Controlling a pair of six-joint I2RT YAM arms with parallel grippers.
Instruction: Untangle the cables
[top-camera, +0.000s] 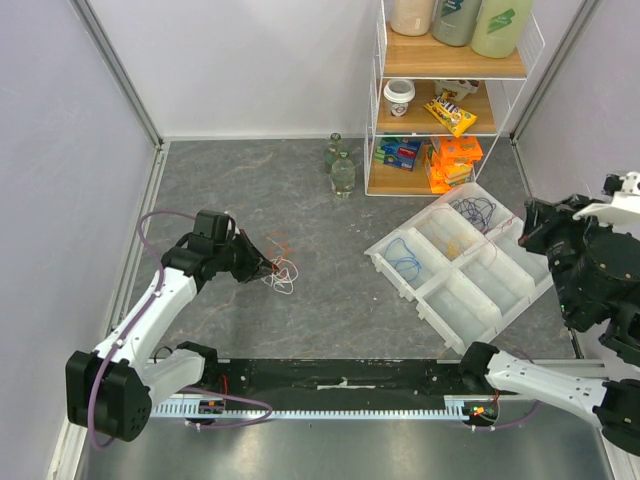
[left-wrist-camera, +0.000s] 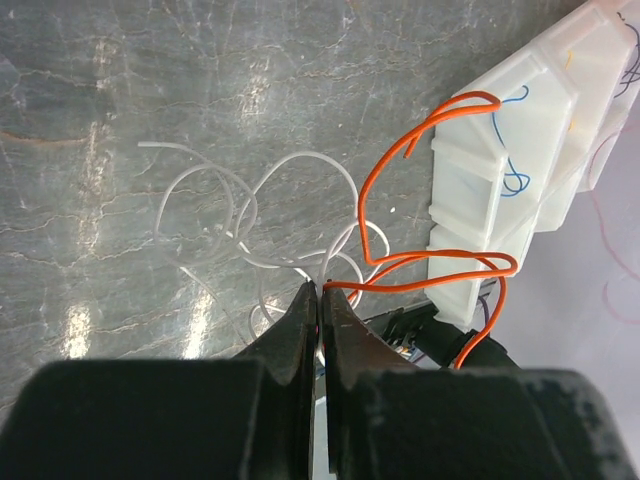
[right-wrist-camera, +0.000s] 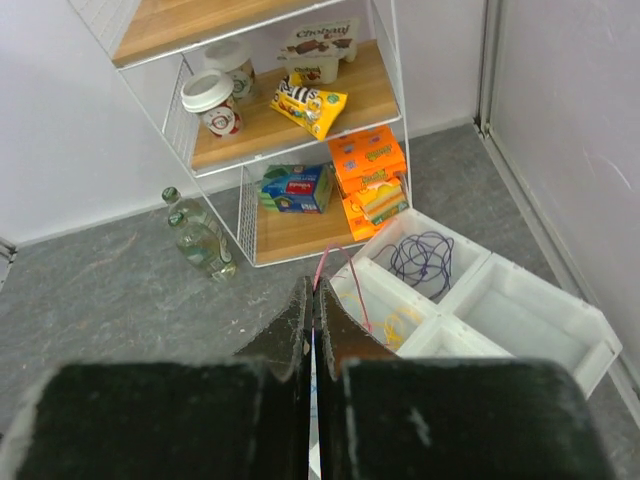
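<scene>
Item: cables (top-camera: 280, 270), small tangle on the table, left of the tray (top-camera: 470, 305).
Your left gripper (left-wrist-camera: 318, 295) is clamped on the orange cable (left-wrist-camera: 372, 190), with the white cable (left-wrist-camera: 215, 200) slack beside it. Both look light, springy and snag-prone, so take single strands near an end. Your right gripper (right-wrist-camera: 312, 292) pinches a pink cable (right-wrist-camera: 355, 285).

Left gripper (left-wrist-camera: 319, 292) fingers (left-wrist-camera: 295, 330) pinched tight on the orange cable (left-wrist-camera: 363, 200), it arcs up over white cable loops (left-wrist-camera: 300, 155) on the desk (left-wrist-camera: 130, 90), white tray (left-wrist-camera: 470, 230) alongside.

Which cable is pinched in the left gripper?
The orange cable: it comes out of the shut left gripper and arches upward, while the white cable lies loose on the table beside it.
</scene>
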